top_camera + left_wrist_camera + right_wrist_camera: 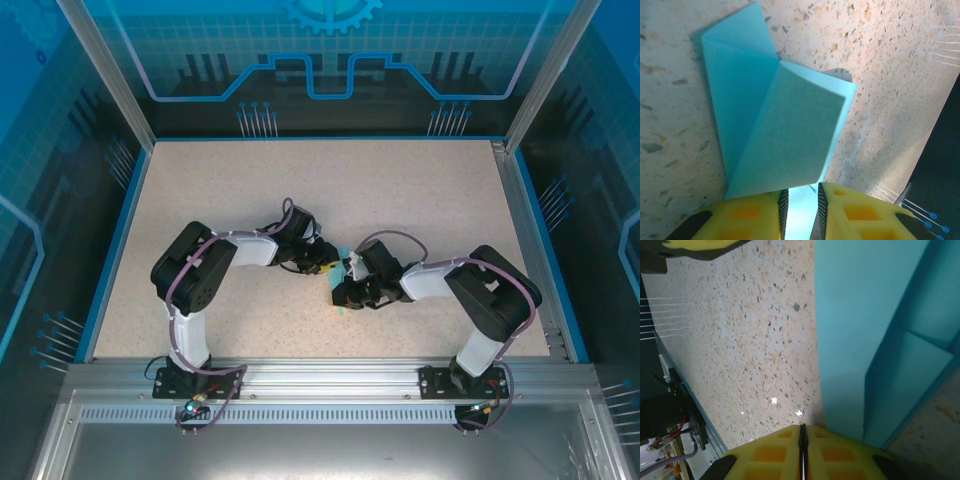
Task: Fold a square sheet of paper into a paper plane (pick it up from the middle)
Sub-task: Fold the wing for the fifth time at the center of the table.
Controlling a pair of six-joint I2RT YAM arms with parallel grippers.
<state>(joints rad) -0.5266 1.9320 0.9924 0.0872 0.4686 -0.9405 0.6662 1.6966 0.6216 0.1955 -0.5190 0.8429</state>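
The light-blue paper (780, 125) lies partly folded on the speckled table, one flap raised off the layer below. My left gripper (801, 215) is open by a narrow gap, and a strip of the paper shows between its yellow fingers (747, 217). My right gripper (802, 455) is shut, pads together, with its tips at the table right beside the long folded edge of the paper (860, 315). From above, both grippers meet mid-table, left (328, 268) and right (347, 292), and just a sliver of paper (340, 300) shows between them.
Speckled table (330, 190) with a blue rim and metal frame posts around it. Both arms reach inward from the near edge. A yellow finger of the left gripper (700, 244) shows at the top of the right wrist view.
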